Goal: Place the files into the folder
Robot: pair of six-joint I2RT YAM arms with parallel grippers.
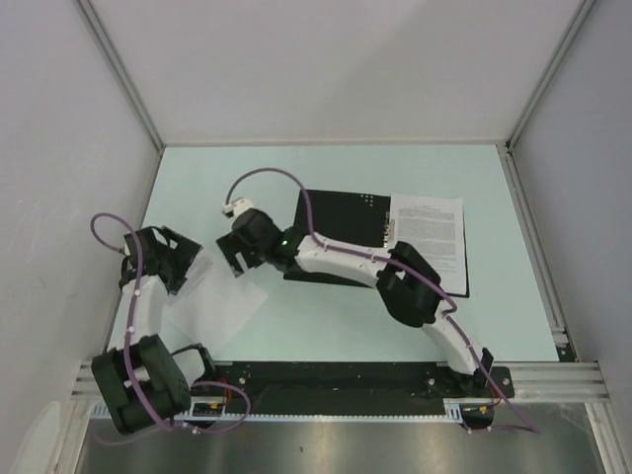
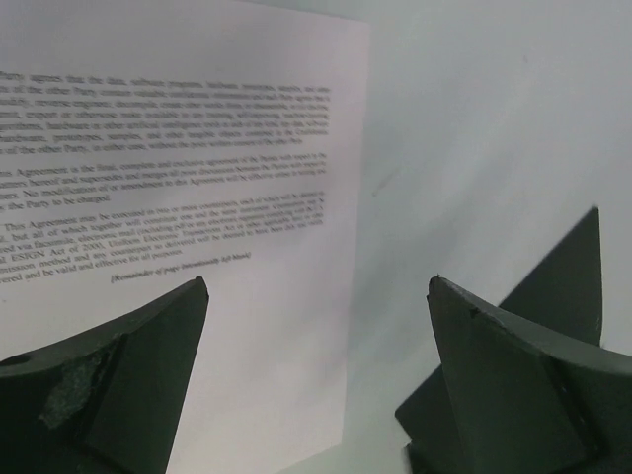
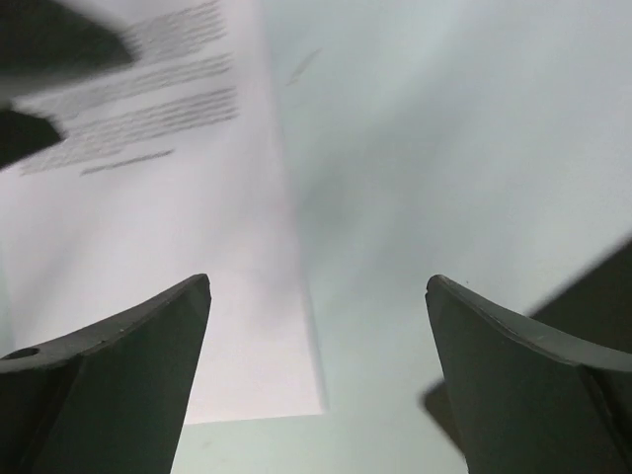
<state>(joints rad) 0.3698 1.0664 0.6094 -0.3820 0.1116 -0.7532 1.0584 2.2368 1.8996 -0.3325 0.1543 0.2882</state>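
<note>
White files (image 2: 197, 148) carry black text lines; the folder (image 1: 341, 212) shows black.

Loose sheet (image 1: 227, 301) left of folder (image 1: 346, 212)

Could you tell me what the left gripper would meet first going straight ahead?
Probably the printed sheet, close to its edge; depth is unclear, so possibly the table beside it.

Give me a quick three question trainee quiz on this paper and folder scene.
1. True or false: the left gripper and right gripper are both open.
2. Fill in: a printed sheet rests on the open folder's ____ half.
3. The loose sheet lies: A on the table, B in the folder, C in a gripper.
Key: 1 true; 2 right; 3 A.
</note>
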